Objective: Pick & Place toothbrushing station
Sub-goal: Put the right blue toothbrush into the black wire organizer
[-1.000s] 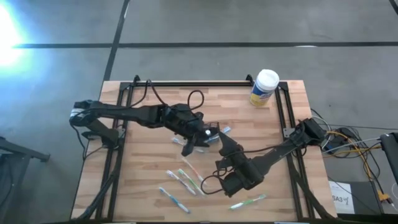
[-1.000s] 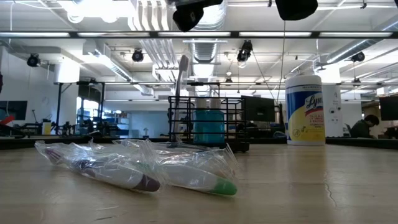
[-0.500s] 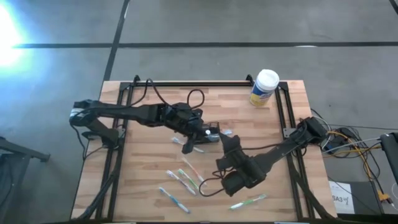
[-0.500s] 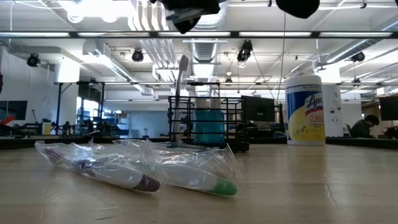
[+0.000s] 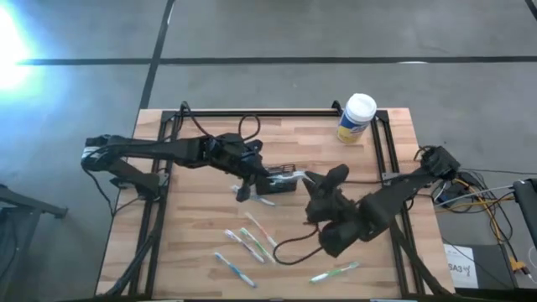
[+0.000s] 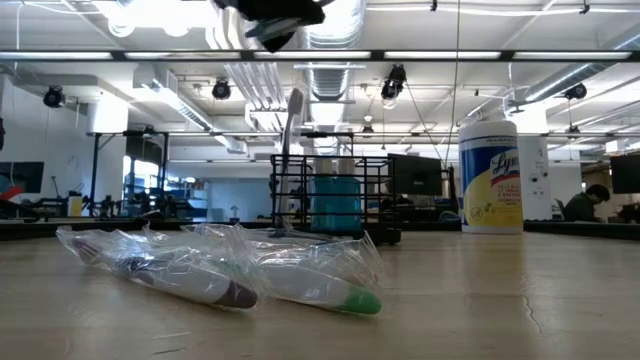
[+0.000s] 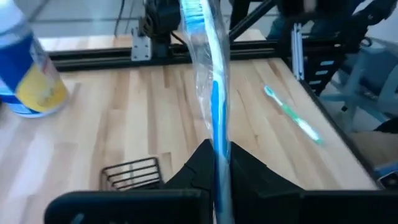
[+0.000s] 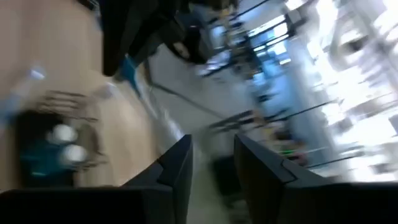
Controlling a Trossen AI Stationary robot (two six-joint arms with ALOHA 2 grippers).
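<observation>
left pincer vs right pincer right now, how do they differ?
Load: the left pincer is shut on a wrapped blue toothbrush; the right pincer holds nothing, its fingers apart.
Place: in the high view the left pincer sits beside the black toothbrushing station; the right pincer hangs to the station's other side, clear of it.
Shared: both are dark two-finger pincers near the table's middle.

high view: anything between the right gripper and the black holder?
Only bare wood shows between the right gripper and the toothbrushing station in the high view, apart from a wrapped toothbrush held in the left gripper, reaching over the station.

Overhead, table-level, two wrist cams — table [image 5: 201, 210] shared.
</observation>
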